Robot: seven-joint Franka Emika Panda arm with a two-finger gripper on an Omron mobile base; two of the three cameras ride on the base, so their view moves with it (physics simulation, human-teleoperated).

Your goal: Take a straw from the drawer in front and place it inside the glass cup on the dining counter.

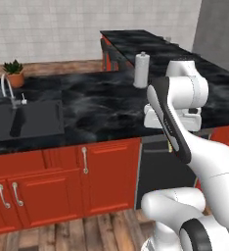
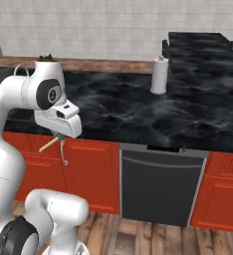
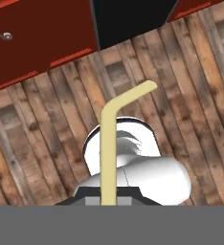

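from left to right we noted a small green plant in a terracotta pot (image 1: 13, 72) at the back of the black veined marble counter (image 1: 97, 108), then a curved silver tap (image 1: 8, 90) beside the dark recessed sink (image 1: 33, 117). below these ran red cabinet doors with silver handles (image 1: 106, 176). further right a white paper towel roll (image 1: 141, 70) stood upright on the counter, and a dark grey dishwasher front (image 2: 161, 187) sat under the counter edge.

our two-finger gripper (image 2: 59, 137) hung in front of the red cabinets, level with the counter's front edge. its jaws were closed tight on the thin pale yellow-tan straw (image 3: 109, 148). in the hand view the straw rose from between the fingertips, with its short bent tip angled aside, over the wooden plank floor (image 3: 190, 95). in the right base view the straw stuck out sideways below the hand.
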